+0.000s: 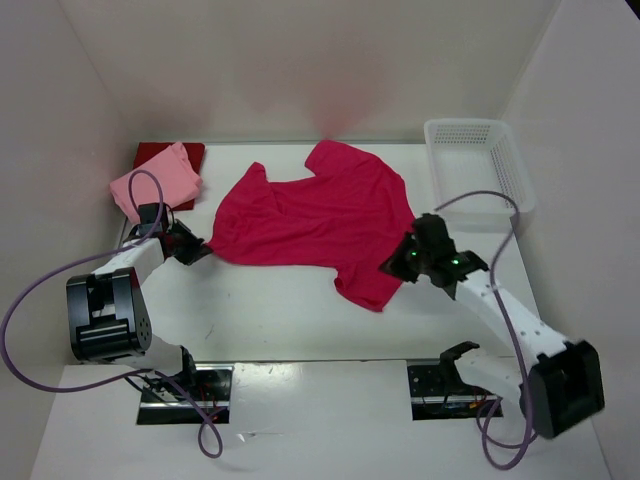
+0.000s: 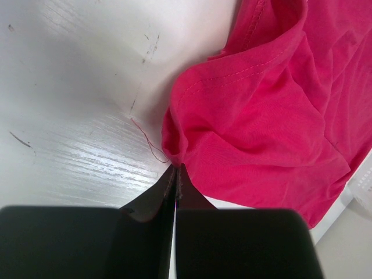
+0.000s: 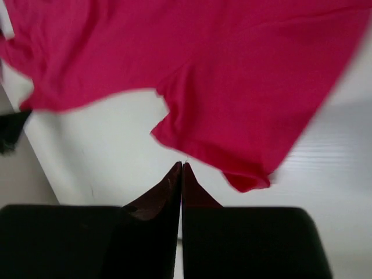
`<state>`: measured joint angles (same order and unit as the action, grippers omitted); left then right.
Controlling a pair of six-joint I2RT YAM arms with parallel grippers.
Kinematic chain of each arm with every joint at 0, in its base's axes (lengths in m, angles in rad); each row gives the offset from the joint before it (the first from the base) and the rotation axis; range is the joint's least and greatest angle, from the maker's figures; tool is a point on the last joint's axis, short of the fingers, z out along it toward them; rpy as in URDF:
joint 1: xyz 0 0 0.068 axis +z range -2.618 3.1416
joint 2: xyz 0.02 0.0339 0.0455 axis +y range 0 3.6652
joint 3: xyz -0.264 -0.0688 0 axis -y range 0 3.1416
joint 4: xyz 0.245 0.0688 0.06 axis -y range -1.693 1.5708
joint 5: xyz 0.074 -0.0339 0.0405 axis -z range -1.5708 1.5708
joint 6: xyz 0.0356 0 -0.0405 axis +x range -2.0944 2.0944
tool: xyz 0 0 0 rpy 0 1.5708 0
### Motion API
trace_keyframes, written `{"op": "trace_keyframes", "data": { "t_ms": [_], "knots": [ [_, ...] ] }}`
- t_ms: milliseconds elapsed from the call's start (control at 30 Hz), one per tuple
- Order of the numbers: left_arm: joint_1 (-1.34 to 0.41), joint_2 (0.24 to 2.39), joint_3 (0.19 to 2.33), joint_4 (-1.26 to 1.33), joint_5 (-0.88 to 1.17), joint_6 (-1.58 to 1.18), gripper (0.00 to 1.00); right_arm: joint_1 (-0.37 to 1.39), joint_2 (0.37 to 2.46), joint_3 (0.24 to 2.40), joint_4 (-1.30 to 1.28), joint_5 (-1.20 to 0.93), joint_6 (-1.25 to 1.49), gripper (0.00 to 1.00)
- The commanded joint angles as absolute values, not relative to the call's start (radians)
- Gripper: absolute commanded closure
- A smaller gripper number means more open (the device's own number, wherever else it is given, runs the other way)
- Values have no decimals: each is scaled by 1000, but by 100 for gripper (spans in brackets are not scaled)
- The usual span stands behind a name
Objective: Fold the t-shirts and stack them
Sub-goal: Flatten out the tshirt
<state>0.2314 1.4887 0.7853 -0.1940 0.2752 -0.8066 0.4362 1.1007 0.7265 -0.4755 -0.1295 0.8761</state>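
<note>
The magenta t-shirt lies spread on the table just left of the white basket. The left gripper pinches the shirt's edge farthest from the basket. The right gripper is pressed together at the nearer edge, but in this blurred view it may have caught nothing. If so, lifting would drag the shirt lopsided.

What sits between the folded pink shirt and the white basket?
The magenta t-shirt, spread open, fills most of the stretch between the pink shirt and the basket. The top view shows it.
</note>
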Motion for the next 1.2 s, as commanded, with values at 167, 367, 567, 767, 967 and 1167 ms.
{"op": "trace_keyframes", "data": {
  "t_ms": [167,367,567,767,967,1167],
  "knots": [
    [235,1476,795,-189,319,-775,100,356,986,543,-566,-3,1074,83],
    [235,1467,775,-169,365,-784,100,400,1060,541,-592,95,1137,78],
    [224,1439,775,-158,376,-793,100,420,1172,597,-594,103,1120,78],
    [213,1439,775,-147,385,-793,100,579,1328,652,-538,71,1164,90],
    [213,1448,765,-137,385,-793,100,699,1341,653,-557,71,1242,95],
    [213,1457,747,-137,385,-793,100,709,1293,686,-629,137,1194,95]
  ]
}}
